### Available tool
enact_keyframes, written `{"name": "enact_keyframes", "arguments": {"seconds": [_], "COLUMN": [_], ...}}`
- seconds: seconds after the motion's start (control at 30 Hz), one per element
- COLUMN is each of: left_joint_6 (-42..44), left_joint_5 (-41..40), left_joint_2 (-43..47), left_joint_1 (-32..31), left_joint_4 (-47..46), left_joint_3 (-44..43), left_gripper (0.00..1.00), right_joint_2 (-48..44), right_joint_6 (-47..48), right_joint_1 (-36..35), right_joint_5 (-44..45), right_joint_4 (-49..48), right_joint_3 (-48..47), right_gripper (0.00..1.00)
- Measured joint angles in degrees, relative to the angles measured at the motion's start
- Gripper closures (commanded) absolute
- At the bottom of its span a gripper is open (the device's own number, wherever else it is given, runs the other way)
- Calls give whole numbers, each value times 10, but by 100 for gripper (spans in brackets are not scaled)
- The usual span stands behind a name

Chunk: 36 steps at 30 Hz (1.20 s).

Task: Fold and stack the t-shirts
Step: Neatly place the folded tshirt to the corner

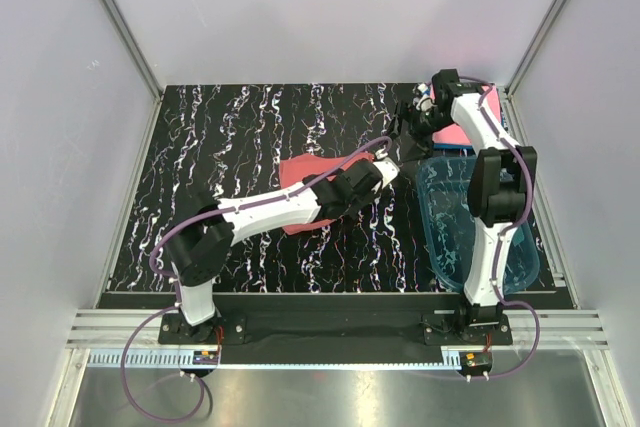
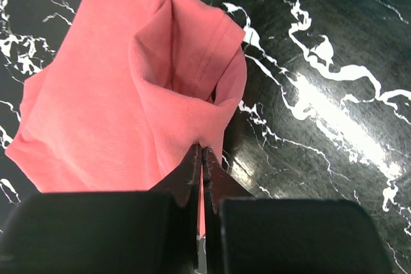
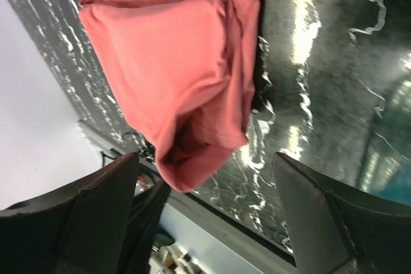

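Observation:
A salmon t-shirt [image 1: 300, 179] lies bunched at the middle of the black marbled table [image 1: 250, 127], partly under my left arm. My left gripper [image 1: 386, 171] is shut on the edge of this salmon t-shirt [image 2: 128, 81]; in the left wrist view the cloth is pinched between the closed fingertips [image 2: 194, 158]. My right gripper [image 1: 406, 127] hovers just behind it, open and holding nothing. In the right wrist view the salmon t-shirt [image 3: 173, 62] hangs ahead of the open right gripper [image 3: 204, 165], a sleeve opening towards the camera. A lighter pink t-shirt [image 1: 458, 134] lies at the back right, partly hidden by the right arm.
A clear blue plastic tub [image 1: 470, 232] stands at the right side of the table, beside the right arm's base. White walls and aluminium frame rails [image 1: 125, 37] close in the table on three sides.

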<state>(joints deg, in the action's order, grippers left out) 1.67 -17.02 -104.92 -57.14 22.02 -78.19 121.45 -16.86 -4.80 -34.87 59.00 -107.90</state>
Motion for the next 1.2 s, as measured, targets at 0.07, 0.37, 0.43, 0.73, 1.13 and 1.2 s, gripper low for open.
{"name": "enact_keyframes", "arguments": {"seconds": [0.07, 0.37, 0.43, 0.73, 1.13, 1.2], "left_joint_6": [0, -2, -2, -1, 0, 1], "left_joint_5": [5, 17, 18, 18, 18, 18], "left_joint_2": [0, 1, 2, 12, 20, 23], "left_joint_1": [3, 24, 28, 33, 36, 36], "left_joint_4": [6, 14, 20, 31, 41, 42], "left_joint_3": [-1, -6, -12, -43, -44, -44], "left_gripper": [100, 100, 100, 100, 100, 100], "right_joint_2": [17, 78, 86, 116, 137, 138], "right_joint_6": [-11, -25, -26, -27, -68, -75], "right_joint_1": [-4, -39, -42, -41, -43, -45], "right_joint_5": [-17, -43, -49, -53, -85, -90], "right_joint_4": [-5, -11, -14, -25, -87, -95], "right_joint_3": [-7, -9, -9, -9, 7, 8], "right_gripper": [7, 7, 7, 8, 10, 12]}}
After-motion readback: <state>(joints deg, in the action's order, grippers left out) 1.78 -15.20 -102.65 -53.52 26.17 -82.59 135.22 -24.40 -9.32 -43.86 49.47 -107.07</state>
